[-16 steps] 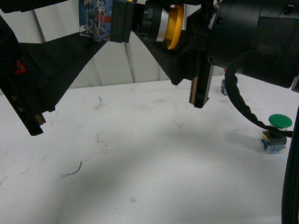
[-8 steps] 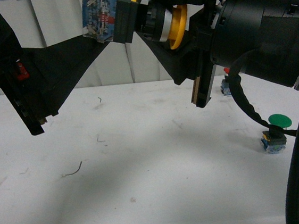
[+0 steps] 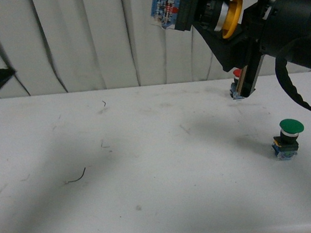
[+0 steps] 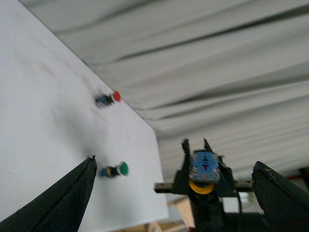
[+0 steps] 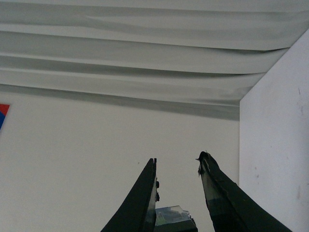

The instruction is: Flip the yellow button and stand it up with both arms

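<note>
The tabletop (image 3: 150,167) is bare across its left and middle. Only a thin curled thread (image 3: 77,176) lies flat there, so low passage is wide.

Two obstacles sit on the right. The green-capped button (image 3: 289,137) is toward the front. The red-capped button (image 3: 235,81) is near the far edge, partly hidden behind a finger of the right gripper (image 5: 177,159).

That gripper and its arm fill the air at upper right, clamping the yellow button (image 3: 199,5) high above the tabletop. A black cable (image 3: 295,99) sags above the green-capped button.

The left gripper (image 4: 174,163), jaws spread wide, barely intrudes at the left edge. A pleated curtain (image 3: 81,41) closes the far side.
</note>
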Motion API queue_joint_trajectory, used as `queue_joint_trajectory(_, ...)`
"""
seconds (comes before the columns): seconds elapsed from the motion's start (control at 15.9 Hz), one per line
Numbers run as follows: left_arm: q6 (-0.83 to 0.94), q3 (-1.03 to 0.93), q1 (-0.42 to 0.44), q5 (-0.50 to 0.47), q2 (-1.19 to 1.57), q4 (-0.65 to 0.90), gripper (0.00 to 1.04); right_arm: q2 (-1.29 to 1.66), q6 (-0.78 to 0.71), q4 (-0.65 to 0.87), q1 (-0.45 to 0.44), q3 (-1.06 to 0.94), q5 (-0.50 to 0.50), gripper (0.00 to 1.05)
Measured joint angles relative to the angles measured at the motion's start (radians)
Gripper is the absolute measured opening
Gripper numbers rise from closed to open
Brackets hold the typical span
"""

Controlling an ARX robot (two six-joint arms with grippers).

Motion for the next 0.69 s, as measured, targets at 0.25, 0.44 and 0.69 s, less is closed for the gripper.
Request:
queue_joint_trajectory(0.25, 0.402, -0.121, 0.212, -0.091, -0.346, -0.248, 0.98, 0.004, 0.0, 0.0, -0.011, 0.002, 0.0, 0.28)
queue_joint_trajectory(0.44, 0.666, -0.19, 0.268, -0.047, -0.606, -0.495, 0.98, 0.004, -0.001, 0.0, -0.011, 0.002, 0.0, 0.28)
queue_joint_trajectory(0.69, 1.041, -0.282, 0.138, -0.444, -0.736, -0.46, 0.65, 0.004, -0.008, -0.003, -0.01, 0.001, 0.004, 0.28)
